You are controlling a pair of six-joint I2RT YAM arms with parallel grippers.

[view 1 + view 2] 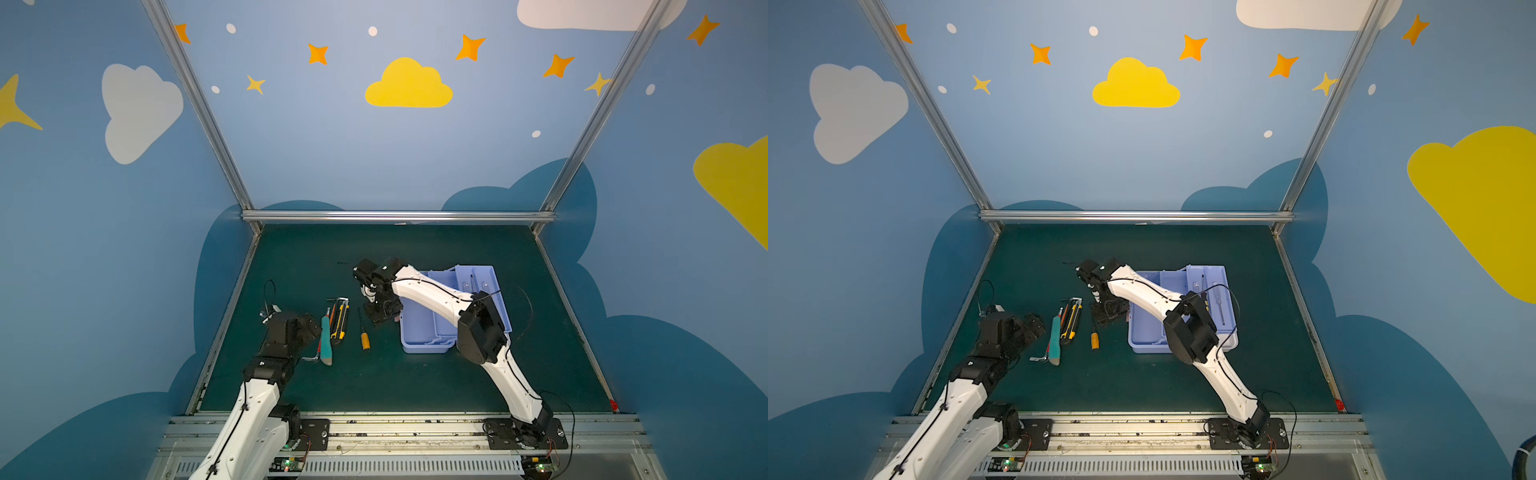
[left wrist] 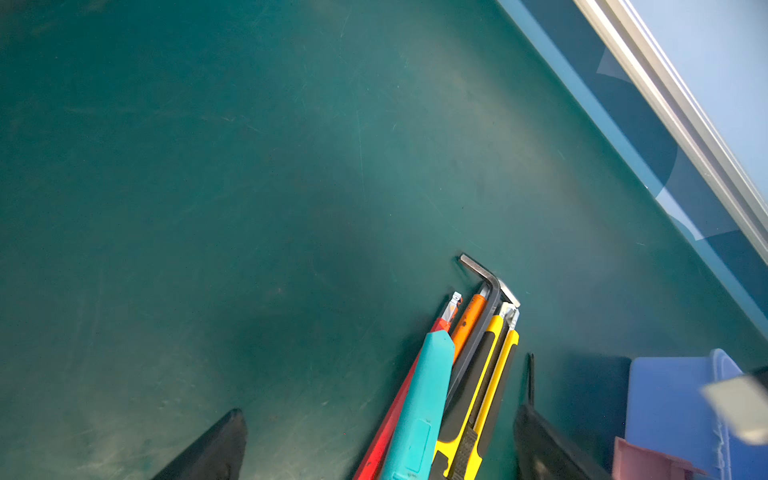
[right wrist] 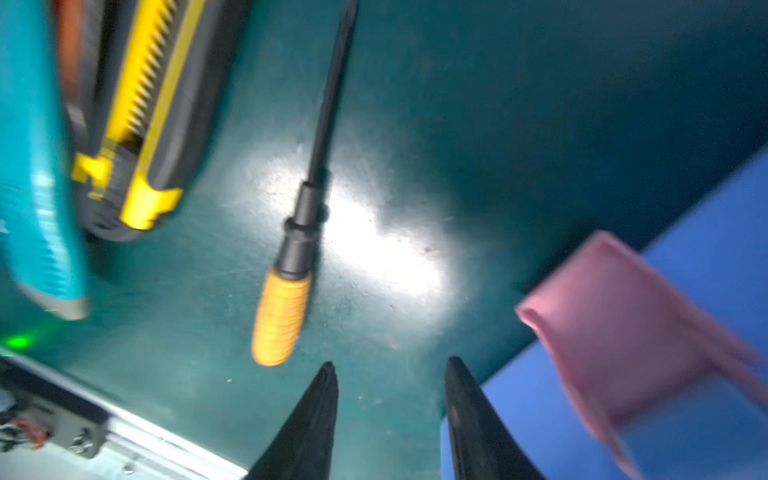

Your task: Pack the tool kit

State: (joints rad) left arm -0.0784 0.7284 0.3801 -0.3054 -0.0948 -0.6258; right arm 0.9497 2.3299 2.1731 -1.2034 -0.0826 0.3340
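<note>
The lavender-blue tool kit box (image 1: 419,332) (image 1: 1144,332) lies open at the right of the mat, its pink handle (image 3: 615,316) facing the tools. An orange-handled screwdriver (image 1: 364,334) (image 3: 291,274) lies alone left of it. Further left lies a bundle: a teal-handled tool (image 1: 326,343) (image 2: 419,407), a yellow-black utility knife (image 1: 341,320) (image 2: 478,399) and a hex key (image 2: 486,278). My right gripper (image 1: 380,313) (image 3: 390,361) hangs open and empty between the screwdriver and the box. My left gripper (image 1: 309,328) (image 2: 379,411) is wide open just left of the bundle, holding nothing.
My right arm (image 1: 436,295) stretches across the box and hides part of it. An inner tray (image 1: 478,280) with small clear items sits at the box's back right. Aluminium rails (image 1: 399,216) and blue walls bound the green mat (image 1: 316,257).
</note>
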